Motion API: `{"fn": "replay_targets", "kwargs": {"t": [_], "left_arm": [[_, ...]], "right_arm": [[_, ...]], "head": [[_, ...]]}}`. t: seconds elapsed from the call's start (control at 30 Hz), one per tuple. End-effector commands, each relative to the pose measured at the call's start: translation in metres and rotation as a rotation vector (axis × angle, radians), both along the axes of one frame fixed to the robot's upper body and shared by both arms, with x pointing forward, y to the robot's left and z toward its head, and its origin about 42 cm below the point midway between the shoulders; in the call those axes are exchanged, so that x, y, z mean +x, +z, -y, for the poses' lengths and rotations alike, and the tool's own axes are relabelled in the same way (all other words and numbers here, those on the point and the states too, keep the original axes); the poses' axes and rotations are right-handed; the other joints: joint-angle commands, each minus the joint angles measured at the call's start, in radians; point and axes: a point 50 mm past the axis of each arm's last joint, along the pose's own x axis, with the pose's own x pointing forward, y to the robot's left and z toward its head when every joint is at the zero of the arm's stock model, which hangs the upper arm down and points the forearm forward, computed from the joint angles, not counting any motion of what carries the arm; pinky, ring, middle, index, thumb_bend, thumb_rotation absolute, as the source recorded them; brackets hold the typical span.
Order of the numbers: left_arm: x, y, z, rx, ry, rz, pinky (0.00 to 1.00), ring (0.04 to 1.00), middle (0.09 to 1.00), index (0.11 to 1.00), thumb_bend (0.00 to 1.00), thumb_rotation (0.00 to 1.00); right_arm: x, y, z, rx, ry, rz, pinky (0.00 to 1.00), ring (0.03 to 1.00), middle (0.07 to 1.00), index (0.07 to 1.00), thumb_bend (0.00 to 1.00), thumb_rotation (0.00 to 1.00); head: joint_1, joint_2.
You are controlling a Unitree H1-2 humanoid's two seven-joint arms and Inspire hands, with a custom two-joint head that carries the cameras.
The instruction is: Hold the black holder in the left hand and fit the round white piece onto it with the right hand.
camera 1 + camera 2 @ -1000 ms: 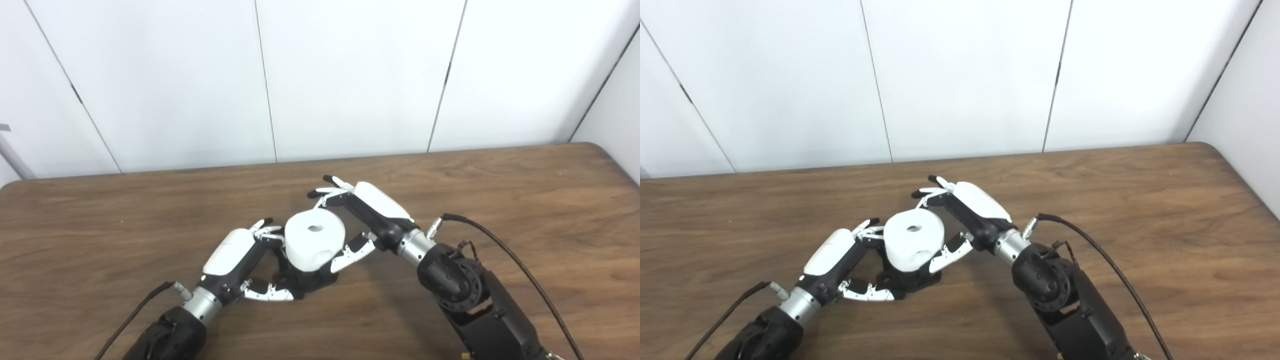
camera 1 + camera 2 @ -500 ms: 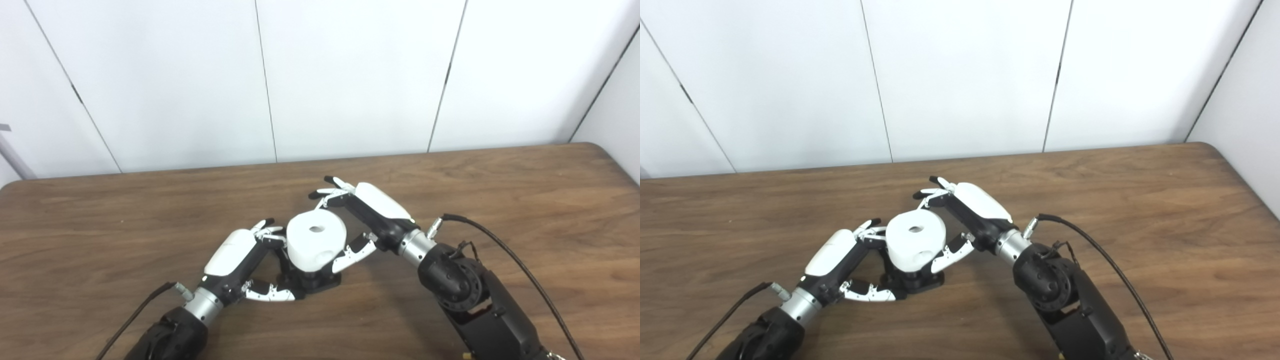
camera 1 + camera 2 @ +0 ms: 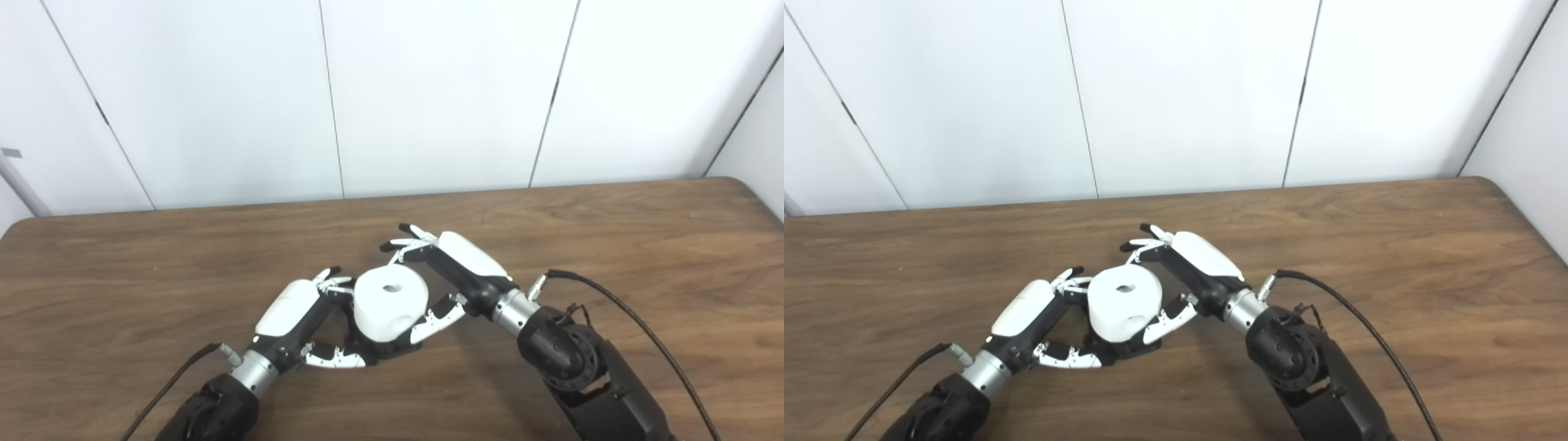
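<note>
The round white piece [image 3: 391,300], with a small hole in its top, sits on the black holder [image 3: 398,350], of which only the base shows beneath it on the table. My left hand [image 3: 294,309] is shut on the holder from the left, thumb low along the base and fingers behind it. My right hand [image 3: 465,263] is shut on the white piece from the right. Its thumb presses the piece's lower right side and its fingers reach round the back edge. The joint between the piece and the holder is hidden.
The brown wooden table [image 3: 612,233] runs back to a white panelled wall. A black cable [image 3: 612,300] arcs from my right wrist toward the bottom right. Another cable [image 3: 177,383] trails from my left wrist.
The camera has shifted slightly. The white piece has sunk lower on the holder, hiding the black neck that showed half a second ago. Both hands keep their hold.
</note>
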Motion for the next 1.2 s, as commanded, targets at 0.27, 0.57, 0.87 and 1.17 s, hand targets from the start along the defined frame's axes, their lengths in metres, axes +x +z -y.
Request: {"fn": "replay_targets", "kwargs": {"t": [0.27, 0.57, 0.87, 1.17], "left_arm": [[-0.004, 0.001, 0.006, 0.021, -0.024, -0.005, 0.98, 0.847, 0.653, 0.481, 0.52, 0.05], [-0.006, 0.004, 0.008, 0.028, -0.021, -0.007, 0.97, 0.847, 0.654, 0.482, 0.52, 0.05], [-0.008, 0.005, 0.011, 0.014, -0.022, -0.005, 0.97, 0.846, 0.654, 0.482, 0.52, 0.05], [-0.009, 0.007, 0.014, 0.007, -0.022, -0.009, 0.97, 0.845, 0.654, 0.481, 0.52, 0.05]], "right_arm": [[-0.004, 0.007, 0.004, -0.038, 0.041, 0.035, 1.0, 1.0, 0.854, 0.485, 0.52, 0.15], [-0.005, 0.0, 0.009, -0.079, 0.053, 0.047, 1.0, 1.0, 0.851, 0.485, 0.52, 0.15], [-0.004, -0.006, 0.012, -0.131, 0.08, 0.121, 1.0, 1.0, 0.835, 0.484, 0.52, 0.15], [-0.005, -0.003, 0.011, -0.162, 0.112, 0.202, 1.0, 0.998, 0.826, 0.483, 0.52, 0.15]], "head": [[0.005, 0.016], [0.003, 0.027], [0.01, 0.038], [0.006, 0.047]]}}
